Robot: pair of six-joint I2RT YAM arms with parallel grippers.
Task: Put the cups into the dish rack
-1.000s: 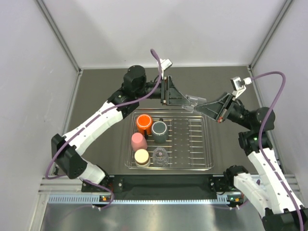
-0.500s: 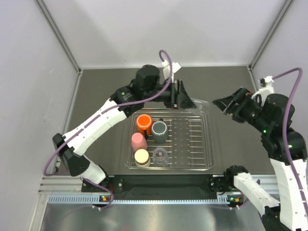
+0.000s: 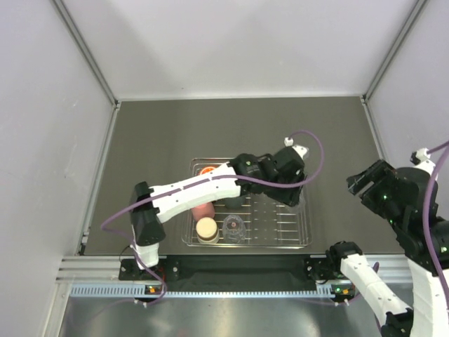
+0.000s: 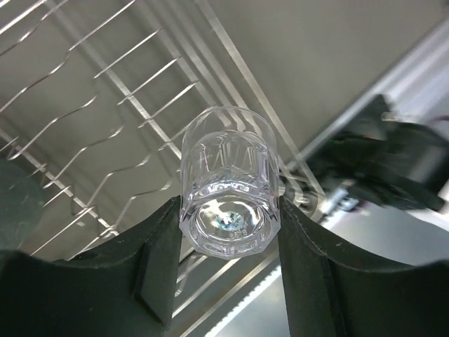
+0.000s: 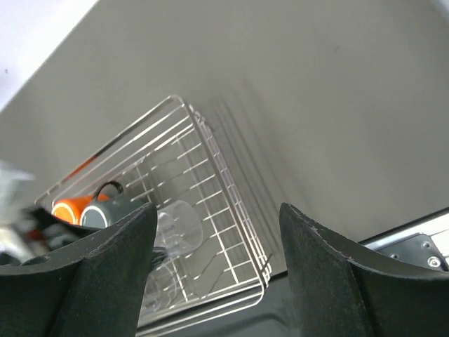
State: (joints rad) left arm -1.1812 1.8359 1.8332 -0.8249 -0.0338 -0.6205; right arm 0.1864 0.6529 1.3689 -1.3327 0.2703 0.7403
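Frame centre-right, over dish rack (image 3: 280,228) | step: placing | left end effector (image 4: 228,210) grips clear cup (image 4: 228,186) | right end effector (image 5: 217,210) spread, empty | next: lower, release

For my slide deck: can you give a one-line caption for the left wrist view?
Left pincer holding a clear cup over the dish rack.

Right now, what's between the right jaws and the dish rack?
Nothing: in the top view only bare table separates the open, empty right gripper from the right rim of the dish rack. The left gripper holds its clear cup over the rack itself.
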